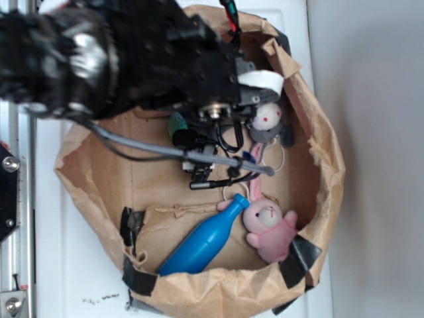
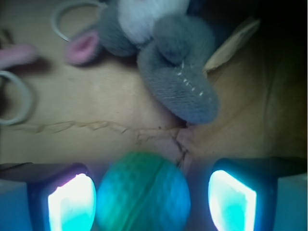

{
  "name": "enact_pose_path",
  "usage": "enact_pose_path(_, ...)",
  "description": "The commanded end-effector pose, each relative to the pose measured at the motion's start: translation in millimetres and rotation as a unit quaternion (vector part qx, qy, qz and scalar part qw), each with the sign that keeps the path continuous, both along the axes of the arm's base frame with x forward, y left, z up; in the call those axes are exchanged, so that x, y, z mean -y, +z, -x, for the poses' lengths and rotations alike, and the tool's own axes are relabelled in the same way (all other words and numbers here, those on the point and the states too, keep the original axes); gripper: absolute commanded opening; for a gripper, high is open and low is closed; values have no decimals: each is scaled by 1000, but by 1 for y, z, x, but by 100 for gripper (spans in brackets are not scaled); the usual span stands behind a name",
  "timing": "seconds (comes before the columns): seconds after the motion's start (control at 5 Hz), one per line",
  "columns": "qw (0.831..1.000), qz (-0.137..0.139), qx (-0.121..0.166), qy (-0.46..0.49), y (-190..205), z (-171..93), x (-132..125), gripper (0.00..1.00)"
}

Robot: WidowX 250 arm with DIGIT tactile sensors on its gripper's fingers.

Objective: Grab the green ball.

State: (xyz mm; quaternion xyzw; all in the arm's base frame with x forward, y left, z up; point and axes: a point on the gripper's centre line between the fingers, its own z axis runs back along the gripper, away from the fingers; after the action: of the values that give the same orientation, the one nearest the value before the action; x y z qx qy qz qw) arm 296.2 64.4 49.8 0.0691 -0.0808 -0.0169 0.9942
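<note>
Take the green ball (image 2: 143, 192) as your landmark. In the wrist view your gripper (image 2: 149, 197) stands apart: its left pad (image 2: 71, 202) sits just beside the ball, its right pad (image 2: 231, 199) a little farther off, so the ball lies between them, ready for closing. Beyond the ball lies the grey plush mouse (image 2: 168, 62). The exterior view mostly hides the ball (image 1: 177, 126) under the arm, but shows the blue bottle (image 1: 205, 242) and pink plush bunny (image 1: 268, 228) well apart from it in the paper bag (image 1: 218, 291).

A crumpled brown paper bag (image 1: 311, 119) holds a blue bottle (image 1: 202, 242) near its lower edge, a pink plush bunny (image 1: 270, 228) touching the bottle's cap, and a grey plush bunny (image 1: 268, 122) near its upper right edge.
</note>
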Motion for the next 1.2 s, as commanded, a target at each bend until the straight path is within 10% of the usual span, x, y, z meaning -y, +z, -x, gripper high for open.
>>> enact_pose_path(0.0, 999, -25, 7, -25, -8, 1, 11, 100)
enact_pose_path(0.2, 1000, -19, 11, -15, -8, 5, 9, 0)
enact_pose_path(1.0, 997, 32, 61, 16, 106, 5, 1, 0)
